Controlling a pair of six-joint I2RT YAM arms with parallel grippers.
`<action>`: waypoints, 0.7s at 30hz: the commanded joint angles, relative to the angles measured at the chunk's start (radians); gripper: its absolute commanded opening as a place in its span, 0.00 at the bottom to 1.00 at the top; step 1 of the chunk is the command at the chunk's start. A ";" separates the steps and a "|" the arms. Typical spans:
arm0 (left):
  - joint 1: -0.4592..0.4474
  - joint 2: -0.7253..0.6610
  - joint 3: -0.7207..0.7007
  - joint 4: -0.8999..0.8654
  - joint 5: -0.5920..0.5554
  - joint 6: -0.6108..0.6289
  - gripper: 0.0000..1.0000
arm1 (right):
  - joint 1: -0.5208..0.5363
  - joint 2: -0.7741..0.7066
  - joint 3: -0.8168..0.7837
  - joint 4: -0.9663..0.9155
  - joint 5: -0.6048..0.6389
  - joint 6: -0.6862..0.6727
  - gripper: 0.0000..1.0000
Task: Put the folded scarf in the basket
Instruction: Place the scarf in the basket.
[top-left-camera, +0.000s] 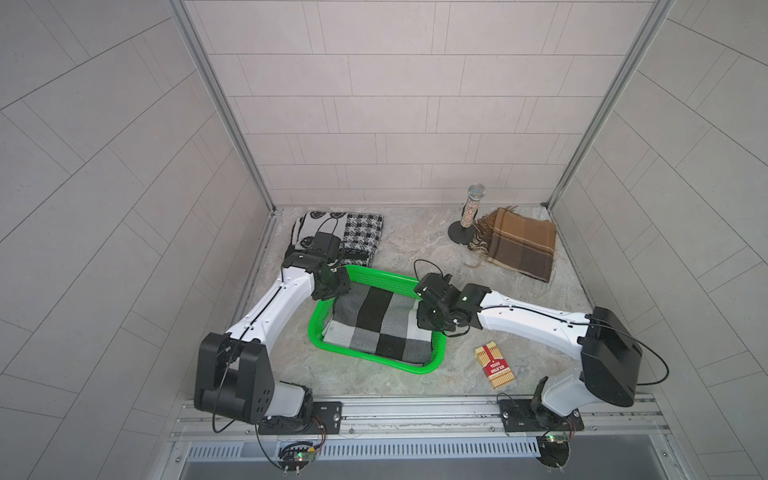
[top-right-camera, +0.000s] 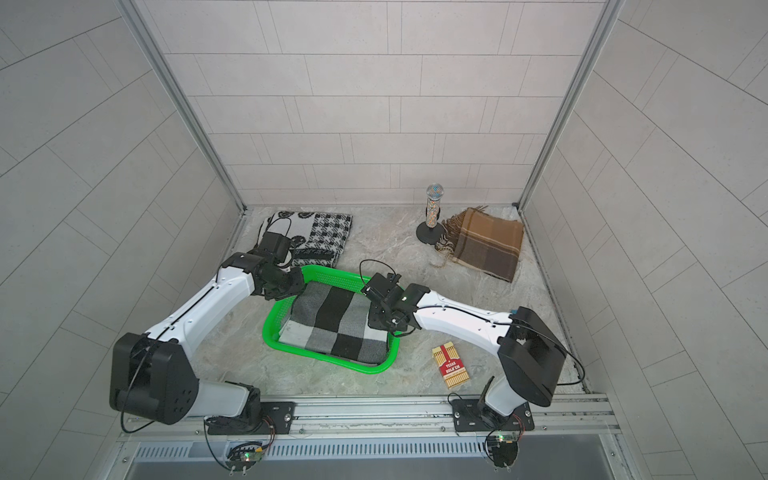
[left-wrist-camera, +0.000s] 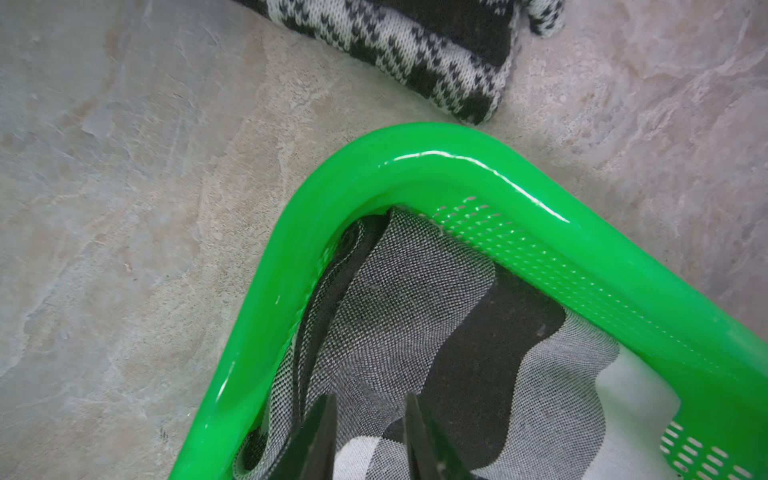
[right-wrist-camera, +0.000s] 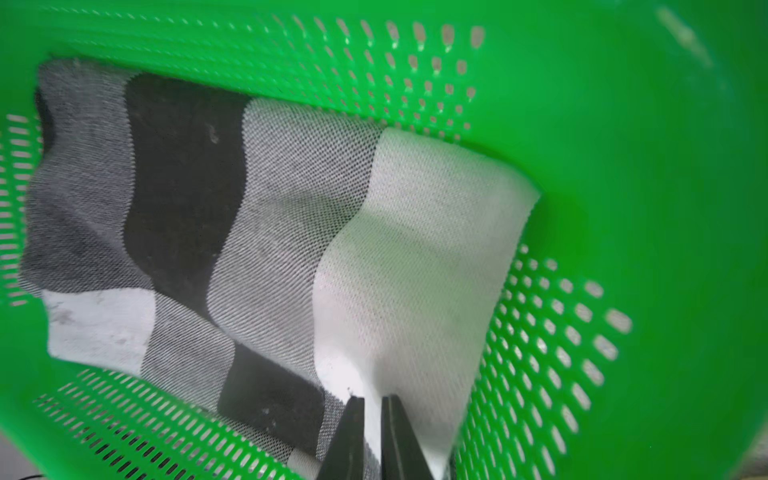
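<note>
**Inspector:** Where the grey, black and white checked scarf is concerned, what location is recorded?

**Technician:** It is found folded flat inside the green basket, and most of the floor is covered by it. The basket is set on the marbled tabletop, between the two arms.

**Inspector:** How is the left gripper positioned?

**Technician:** It is held over the basket's far left corner, with the tips pointed down at the checked scarf. A narrow gap is seen between the jaws, and the cloth is visible through it, beneath the tips.

**Inspector:** And the right gripper?

**Technician:** It is positioned at the basket's right end, within the walls and over the scarf's white patch. The jaws are drawn almost together, with only a slit between them. Whether cloth is pinched cannot be told.

**Inspector:** What else is noted?

**Technician:** A black-and-white patterned scarf is seen just beyond the basket's far left corner. A brown plaid scarf is seen at the far right, beside a glittered microphone on a stand. A red card box is seen near the right arm.
</note>
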 joint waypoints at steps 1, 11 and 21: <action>-0.029 0.006 -0.018 0.027 0.017 -0.028 0.34 | 0.006 0.065 0.037 -0.012 0.022 -0.006 0.15; -0.001 -0.010 0.028 0.032 -0.005 -0.042 0.37 | 0.027 0.165 0.056 -0.041 0.036 -0.007 0.15; 0.113 0.199 0.288 0.019 0.035 0.005 0.43 | 0.046 -0.018 0.129 -0.097 0.135 -0.100 0.36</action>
